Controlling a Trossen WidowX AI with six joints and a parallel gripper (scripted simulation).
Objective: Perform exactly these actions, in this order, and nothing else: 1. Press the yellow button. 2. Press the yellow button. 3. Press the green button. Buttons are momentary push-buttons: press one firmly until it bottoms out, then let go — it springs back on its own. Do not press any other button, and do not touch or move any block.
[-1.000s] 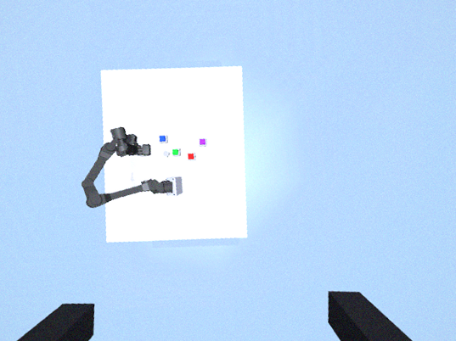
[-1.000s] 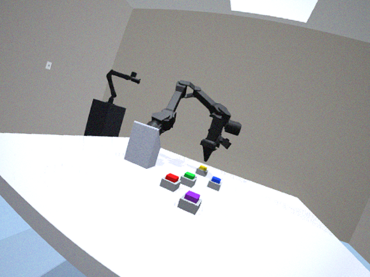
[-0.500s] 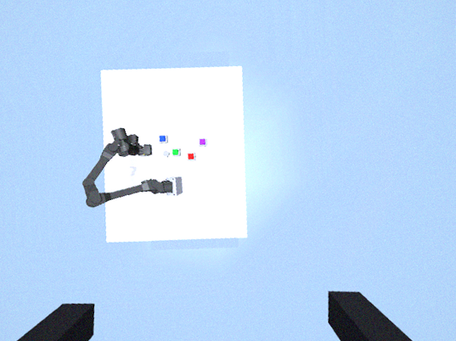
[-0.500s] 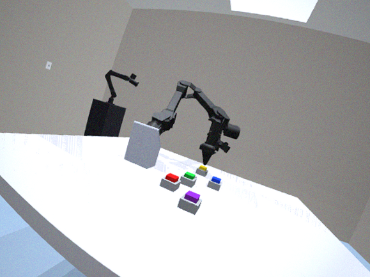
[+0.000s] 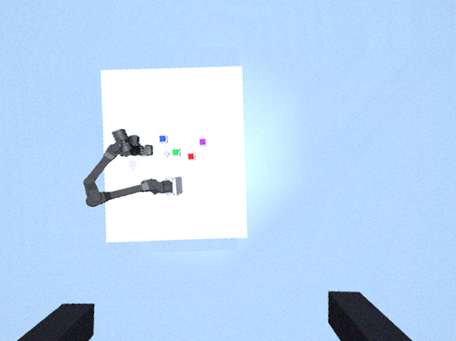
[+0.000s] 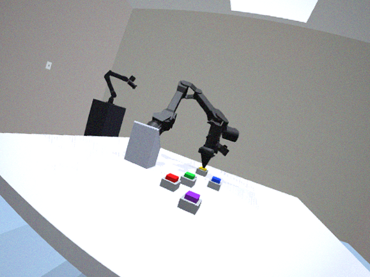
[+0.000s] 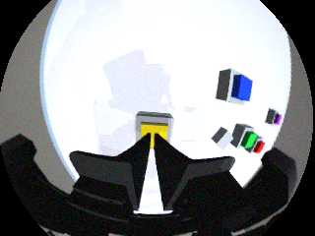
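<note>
STEP press one of three, by my judgement | black parallel-jaw gripper fingers together, holding nothing, tip pointing straight down | small yellow square push-button on grey base directly beneath tip, touching or nearly | green square push-button just beside, to the gripper's right.

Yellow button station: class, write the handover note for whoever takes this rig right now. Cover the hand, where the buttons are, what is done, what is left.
Hand: shut, holding nothing, pointing straight down with its tip on or just above the yellow button; contact cannot be confirmed.
Buttons: yellow sits under the hand's tip; green button is next to it, between the red button and the blue button; the purple button is farthest out.
Done: hand lined up over yellow.
Left: whether a yellow press has been completed cannot be told; assume both yellow presses, then green. Touch nothing else.
</note>
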